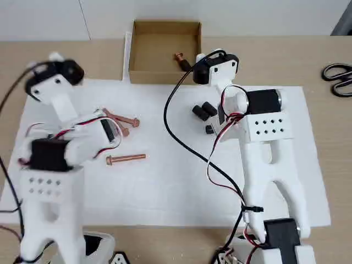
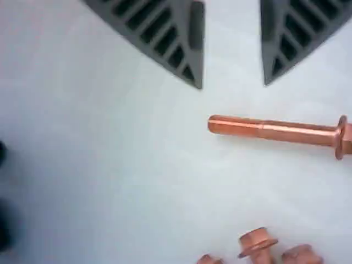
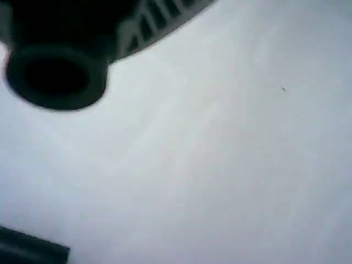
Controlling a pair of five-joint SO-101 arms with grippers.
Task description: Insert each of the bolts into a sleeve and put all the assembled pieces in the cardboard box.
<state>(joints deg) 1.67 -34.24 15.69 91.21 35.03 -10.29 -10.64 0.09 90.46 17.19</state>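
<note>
Surface (image 1: 324,55) carries white pad (image 1: 165,187). Cardboard box (image 1: 165,77) touches pad's far edge; I see boxed bolt (image 1: 179,56) inside. My left tool (image 2: 232,83): fingers apart, over loose bolt (image 2: 275,131) lying on pad, bolt cluster (image 1: 132,121) near. Right tool (image 3: 159,16): grip, I can't tell; black sleeve (image 3: 55,77) just beside it.

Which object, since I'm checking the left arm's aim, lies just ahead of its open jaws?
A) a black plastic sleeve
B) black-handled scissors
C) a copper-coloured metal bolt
C: the left wrist view shows a copper-coloured metal bolt lying on the white foam sheet just beyond the open jaws' tips.
</note>
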